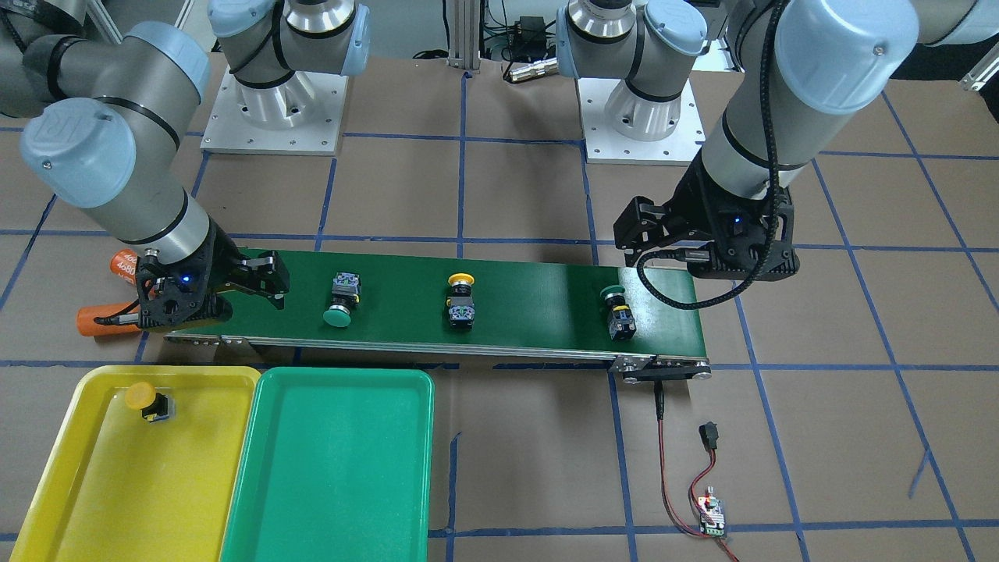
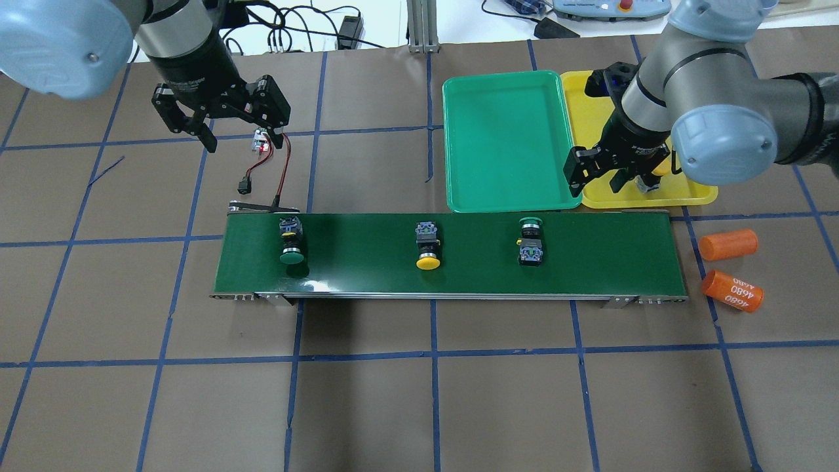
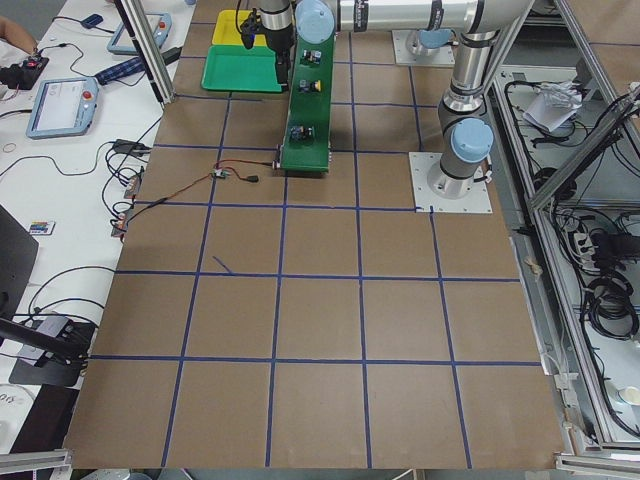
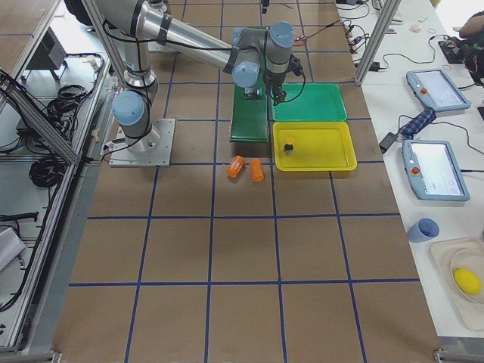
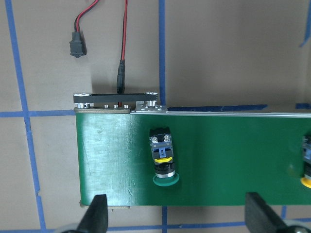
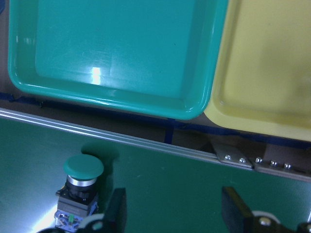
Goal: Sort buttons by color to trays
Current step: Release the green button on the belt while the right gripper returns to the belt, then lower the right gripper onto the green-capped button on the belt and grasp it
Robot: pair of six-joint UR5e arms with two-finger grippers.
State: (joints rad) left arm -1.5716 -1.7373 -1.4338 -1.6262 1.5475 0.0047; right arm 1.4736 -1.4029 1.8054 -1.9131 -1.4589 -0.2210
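Observation:
Three buttons lie on the dark-green belt (image 2: 459, 275): a green-capped button (image 2: 292, 246) at the left end, a yellow-capped button (image 2: 427, 249) in the middle, and another green-capped button (image 2: 531, 239) toward the right. A further yellow button (image 1: 147, 400) lies in the yellow tray (image 1: 117, 484), beside the green tray (image 1: 335, 468). My left gripper (image 2: 223, 124) hangs open and empty above the belt's left end; its wrist view shows the left green button (image 5: 163, 162) below. My right gripper (image 6: 176, 211) is open and empty over the belt's edge near the trays, beside the right green button (image 6: 82, 177).
Two orange cylinders (image 2: 727, 244) (image 2: 733, 292) lie on the table off the belt's right end. A small controller board (image 1: 712, 511) with red and black wires runs to the belt's left end. A person's hand shows at a bench in the exterior right view.

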